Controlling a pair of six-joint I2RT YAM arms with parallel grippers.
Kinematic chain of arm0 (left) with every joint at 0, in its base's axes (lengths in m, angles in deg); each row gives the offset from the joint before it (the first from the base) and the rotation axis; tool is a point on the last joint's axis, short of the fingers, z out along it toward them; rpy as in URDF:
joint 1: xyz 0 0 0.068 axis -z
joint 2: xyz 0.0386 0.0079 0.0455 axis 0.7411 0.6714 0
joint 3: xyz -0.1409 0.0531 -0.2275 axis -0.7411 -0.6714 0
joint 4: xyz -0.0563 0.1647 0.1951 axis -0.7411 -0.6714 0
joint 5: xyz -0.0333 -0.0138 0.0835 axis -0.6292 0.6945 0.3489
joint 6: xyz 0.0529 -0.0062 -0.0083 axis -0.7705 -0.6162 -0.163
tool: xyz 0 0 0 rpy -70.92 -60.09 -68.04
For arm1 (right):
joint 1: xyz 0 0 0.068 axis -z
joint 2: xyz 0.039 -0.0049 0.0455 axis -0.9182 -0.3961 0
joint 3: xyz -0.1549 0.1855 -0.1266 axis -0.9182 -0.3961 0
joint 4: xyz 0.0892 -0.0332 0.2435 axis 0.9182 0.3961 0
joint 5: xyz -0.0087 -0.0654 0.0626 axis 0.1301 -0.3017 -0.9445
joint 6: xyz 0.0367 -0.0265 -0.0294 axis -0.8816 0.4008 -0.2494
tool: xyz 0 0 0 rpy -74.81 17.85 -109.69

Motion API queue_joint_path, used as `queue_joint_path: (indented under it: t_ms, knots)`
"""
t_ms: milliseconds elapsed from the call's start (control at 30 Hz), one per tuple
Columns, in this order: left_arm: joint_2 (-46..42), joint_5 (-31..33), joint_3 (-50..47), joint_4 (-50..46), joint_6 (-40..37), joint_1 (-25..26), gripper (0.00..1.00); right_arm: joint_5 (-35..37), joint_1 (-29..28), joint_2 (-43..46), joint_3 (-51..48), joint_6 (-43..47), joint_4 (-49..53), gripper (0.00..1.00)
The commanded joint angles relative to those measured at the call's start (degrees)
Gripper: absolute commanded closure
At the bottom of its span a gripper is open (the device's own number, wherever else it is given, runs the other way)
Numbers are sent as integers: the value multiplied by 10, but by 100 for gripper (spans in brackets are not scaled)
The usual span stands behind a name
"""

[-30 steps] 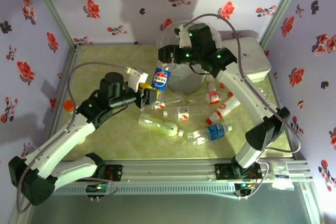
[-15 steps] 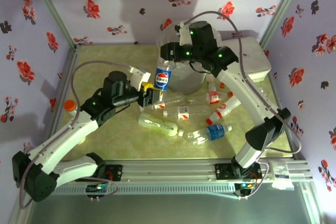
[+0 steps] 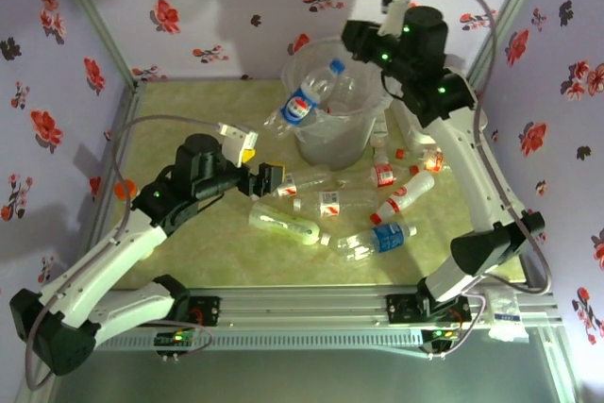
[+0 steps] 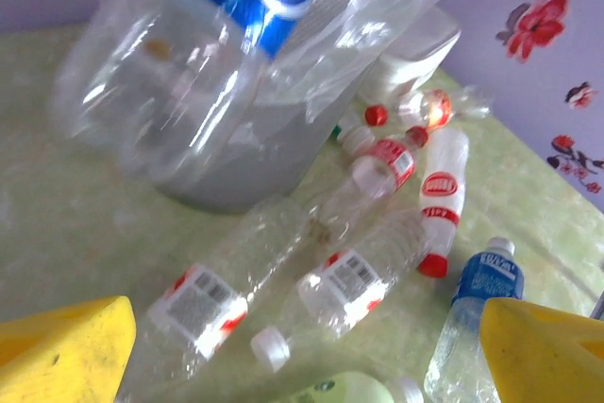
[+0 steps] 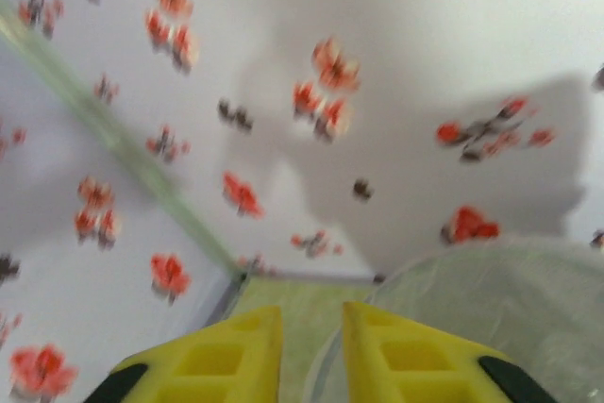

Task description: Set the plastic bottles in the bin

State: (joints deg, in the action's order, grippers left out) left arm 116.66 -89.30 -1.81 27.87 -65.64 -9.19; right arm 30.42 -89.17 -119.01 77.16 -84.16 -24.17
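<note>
The blue-labelled bottle [image 3: 302,101] sat tilted at the near-left rim of the bin [image 3: 332,143]. Its long axis ran from the base, which stuck out past the rim on the left, up to the blue cap, which pointed toward the far right over the bin's mouth. The left wrist view was blurred, so I could not tell whether it rested on the rim or was in the air. The left arm reached forward, with the left tool [image 3: 267,179] well above the counter [image 3: 189,110] near the bin. Its yellow fingers [image 4: 66,342] were spread wide with nothing between them. The right arm rose high beside the bin, and the right tool [image 3: 359,37] faced the flowered wall [image 5: 377,92], apparently narrowed to a slim gap and gripping nothing. On the counter in front of the bin, red-labelled bottles [image 3: 401,195] and a green bottle [image 3: 283,224] lay on their sides.
</note>
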Motion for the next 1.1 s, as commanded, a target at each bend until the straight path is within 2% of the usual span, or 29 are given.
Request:
queue_joint_path:
  t_ms: [0,167,267,400,467,533,600,667,767,833,933,1067]
  knots:
    - [5,19,-31,-47,44,0,6,57,16,0,-8,-18,-95,80]
    - [6,36,-62,-51,68,0,5,33,36,-46,29,-38,-80,79]
    - [-7,42,-61,-51,73,-2,6,4,36,-37,0,-46,-76,76]
    - [-29,59,-40,-80,67,-28,7,-10,36,5,-61,-33,-53,73]
    - [-20,88,-22,-113,104,-65,6,-14,36,27,-95,-28,-39,71]
    - [-4,93,-11,-147,168,-130,6,-20,36,48,-135,-28,-29,68]
    - [5,113,-11,-152,177,-182,5,-25,35,67,-172,-26,-21,63]
    - [25,130,-7,-115,160,-229,5,-26,35,84,-203,-20,-7,57]
    - [137,114,51,-33,85,-272,3,-26,35,108,-254,-21,7,42]
    - [260,105,149,-24,-3,-278,0,-33,35,125,-288,-24,17,32]
    - [460,91,345,-87,-97,-296,0,-34,35,156,-340,-28,39,24]
    - [690,1,602,-205,-178,-318,0,-23,34,207,-397,-23,86,22]
